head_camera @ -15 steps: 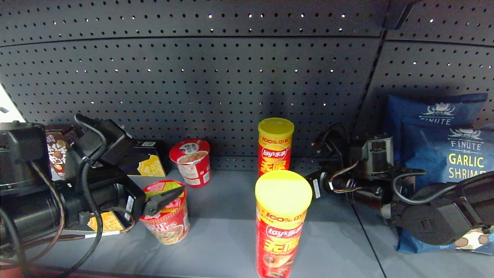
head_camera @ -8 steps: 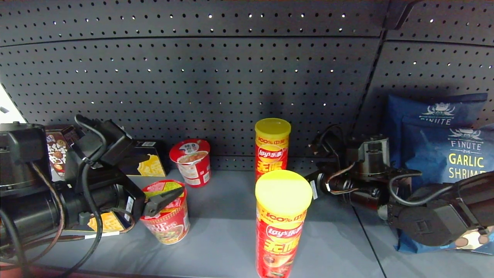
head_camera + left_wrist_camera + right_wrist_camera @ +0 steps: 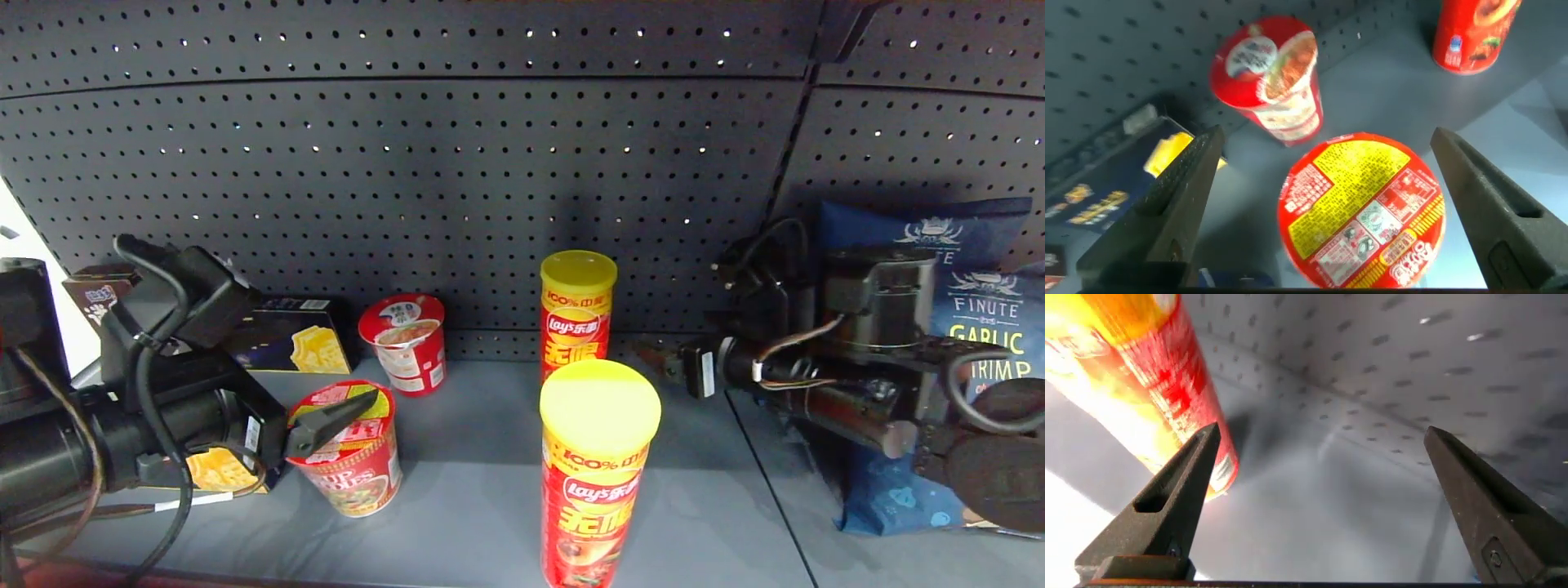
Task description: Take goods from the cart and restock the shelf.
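Left arm has backed off a little to the left: left gripper [image 3: 1327, 163] is spread wide over the near noodle cup [image 3: 351, 457], a finger on either side, holding nothing. Right arm has pulled away rightward from the far chip can [image 3: 578, 314]; right gripper [image 3: 1321, 433] is wide open and empty, with the can just beside one finger and clear of it. The can shifted slightly left over the last second and now stands upright and free at the back of the shelf [image 3: 473, 490], directly behind the near chip can [image 3: 598, 474]. I read that as placement done and release clean; both arms look free for the next item from the cart. Materials: both chip cans are straight rigid tubes with a glossy red printed wrap and a flat yellow plastic lid, tall and narrow, so easy to tip. The near noodle cup is tapered, with a flat printed lid and a shiny wrap; the far noodle cup [image 3: 406, 343] is smaller, same build. The shelf is smooth matte grey, probably painted metal. Box [image 3: 294, 343] at far left looks like cardboard. Snack bags [image 3: 988, 327] at far right are soft blue crinkly film. Back panel [image 3: 408, 163] is dark and perforated.
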Controlling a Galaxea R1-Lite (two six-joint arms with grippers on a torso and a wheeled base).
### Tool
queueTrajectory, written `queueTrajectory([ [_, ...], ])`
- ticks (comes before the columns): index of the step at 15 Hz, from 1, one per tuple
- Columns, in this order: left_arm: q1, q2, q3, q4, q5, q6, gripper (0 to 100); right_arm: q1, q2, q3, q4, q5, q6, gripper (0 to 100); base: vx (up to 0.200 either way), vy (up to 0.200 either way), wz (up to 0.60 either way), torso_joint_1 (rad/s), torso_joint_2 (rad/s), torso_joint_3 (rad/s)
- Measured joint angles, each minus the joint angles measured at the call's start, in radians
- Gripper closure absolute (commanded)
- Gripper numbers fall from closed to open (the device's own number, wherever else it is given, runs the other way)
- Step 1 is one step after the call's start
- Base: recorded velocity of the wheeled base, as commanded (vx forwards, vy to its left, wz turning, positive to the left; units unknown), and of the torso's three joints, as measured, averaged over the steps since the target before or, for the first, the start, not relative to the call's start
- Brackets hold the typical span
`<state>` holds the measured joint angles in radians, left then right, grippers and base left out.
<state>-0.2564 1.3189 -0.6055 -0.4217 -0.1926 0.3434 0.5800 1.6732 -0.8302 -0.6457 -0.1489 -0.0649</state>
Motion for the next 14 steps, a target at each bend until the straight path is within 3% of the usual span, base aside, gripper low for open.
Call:
queueTrajectory([
  [5, 0.064, -0.127, 0.032, 0.011, 0.004, -0.001, 0, -0.047, -0.261, 0.181, 0.000, 0.002, -0.002, 0, 0.000, 0.000, 0.00, 0.000, 0.00, 0.000],
  [10, 0.190, -0.326, 0.176, 0.053, 0.007, -0.007, 0, -0.189, -0.512, 0.401, 0.002, 0.034, 0.009, 0, 0.000, 0.000, 0.00, 0.000, 0.00, 0.000],
  [12, 0.235, -0.419, 0.241, 0.071, 0.034, -0.032, 0, -0.266, -0.596, 0.460, 0.006, 0.048, 0.014, 0, 0.000, 0.000, 0.00, 0.000, 0.00, 0.000],
  [14, 0.256, -0.515, 0.307, 0.077, 0.098, -0.055, 0, -0.350, -0.663, 0.494, 0.006, 0.051, 0.027, 0, 0.000, 0.000, 0.00, 0.000, 0.00, 0.000],
])
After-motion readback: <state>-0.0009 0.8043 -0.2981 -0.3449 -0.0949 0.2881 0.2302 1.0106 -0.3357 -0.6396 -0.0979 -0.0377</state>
